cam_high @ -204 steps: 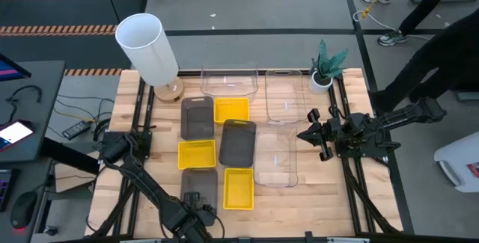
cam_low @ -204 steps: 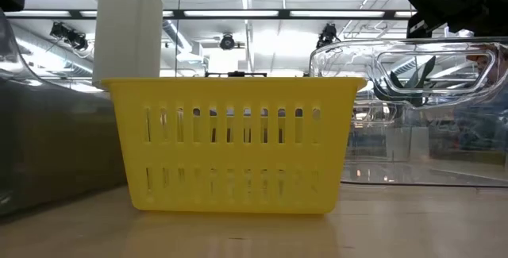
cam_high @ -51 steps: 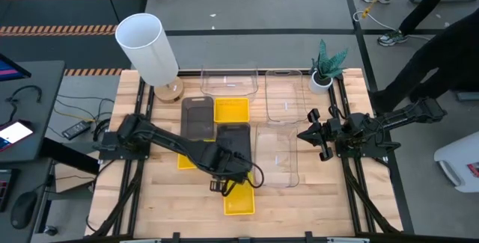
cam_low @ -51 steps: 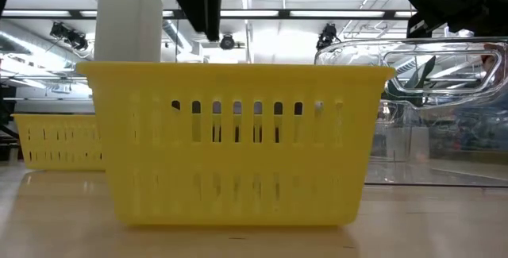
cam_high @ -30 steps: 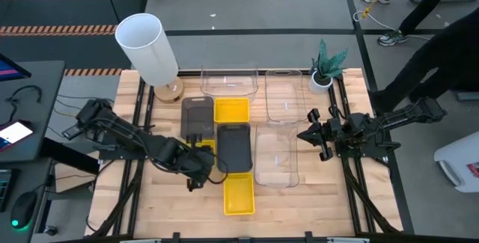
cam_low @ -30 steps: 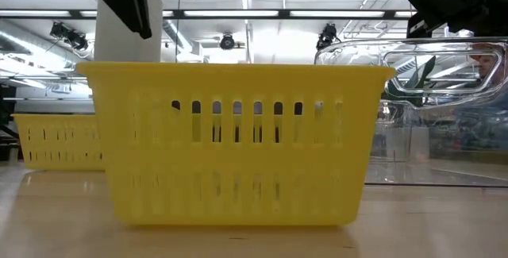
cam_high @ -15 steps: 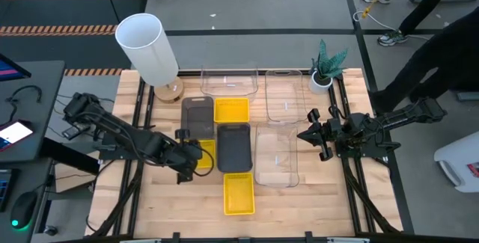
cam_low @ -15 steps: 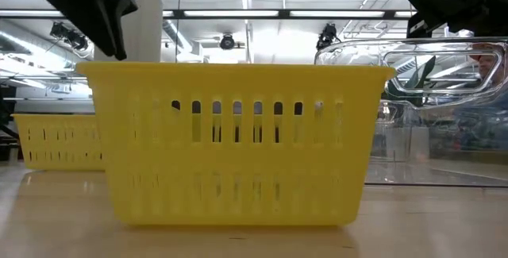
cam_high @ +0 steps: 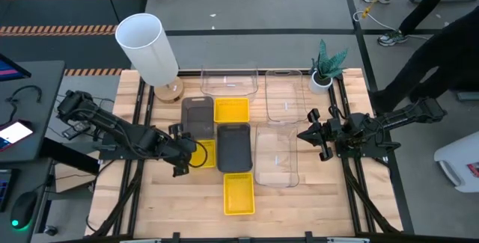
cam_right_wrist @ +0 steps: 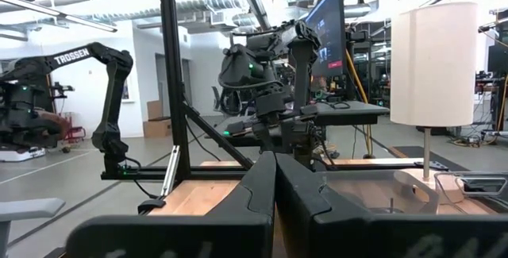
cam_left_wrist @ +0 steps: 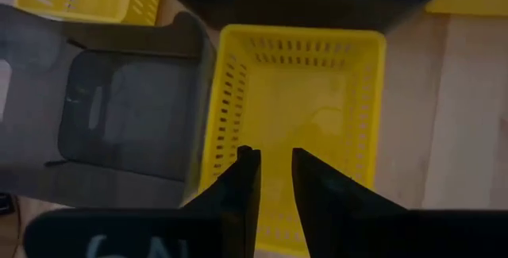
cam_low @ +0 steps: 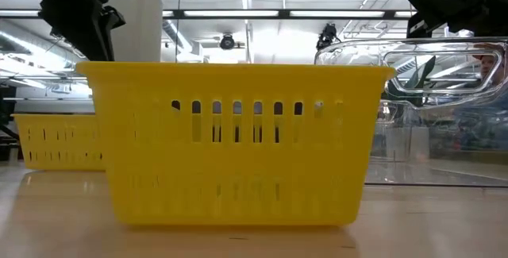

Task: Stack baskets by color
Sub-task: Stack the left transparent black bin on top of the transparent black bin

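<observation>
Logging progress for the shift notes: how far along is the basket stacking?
Barely begun. Two grey baskets appear stacked; the yellow baskets, one near the front edge, lie apart, and the clear baskets lie spread out. The left pincer hovers over a middle yellow basket; the right pincer waits.

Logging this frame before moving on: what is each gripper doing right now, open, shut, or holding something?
Left gripper: open with a narrow gap, holding nothing, over the yellow basket.
Right gripper: shut, empty, parked at the table's right side.

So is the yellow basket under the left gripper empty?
Empty: the left wrist view shows the yellow basket's bare floor beyond the left gripper.
</observation>
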`<state>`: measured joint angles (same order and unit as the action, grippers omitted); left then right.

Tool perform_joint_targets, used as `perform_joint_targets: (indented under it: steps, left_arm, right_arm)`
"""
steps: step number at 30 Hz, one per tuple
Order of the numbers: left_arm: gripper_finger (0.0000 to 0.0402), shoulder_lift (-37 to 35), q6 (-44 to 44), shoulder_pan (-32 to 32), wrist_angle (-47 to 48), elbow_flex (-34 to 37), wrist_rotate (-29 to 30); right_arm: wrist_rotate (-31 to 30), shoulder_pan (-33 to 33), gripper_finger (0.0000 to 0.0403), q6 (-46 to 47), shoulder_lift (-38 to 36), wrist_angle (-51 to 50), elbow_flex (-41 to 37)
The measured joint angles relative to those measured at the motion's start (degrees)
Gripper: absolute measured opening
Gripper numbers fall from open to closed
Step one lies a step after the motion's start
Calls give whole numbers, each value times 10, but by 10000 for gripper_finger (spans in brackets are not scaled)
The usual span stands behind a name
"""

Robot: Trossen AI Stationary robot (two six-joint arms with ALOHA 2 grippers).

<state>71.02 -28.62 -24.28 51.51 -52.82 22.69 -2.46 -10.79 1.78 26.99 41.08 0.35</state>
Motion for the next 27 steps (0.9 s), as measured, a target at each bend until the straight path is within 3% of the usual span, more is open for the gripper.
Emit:
perform_joint_targets:
  steps: [9,19,27]
  left_arm:
    - [86,0,37,58,-34,0,7]
    - [161,2,61,110,-56,1,-3]
    - [175,2,106,129,-139,76,-15]
  right_arm:
    - [0,0,16,0,0,0,0]
    - [0,0,16,0,0,0,0]
    - [0,0,16,0,0,0,0]
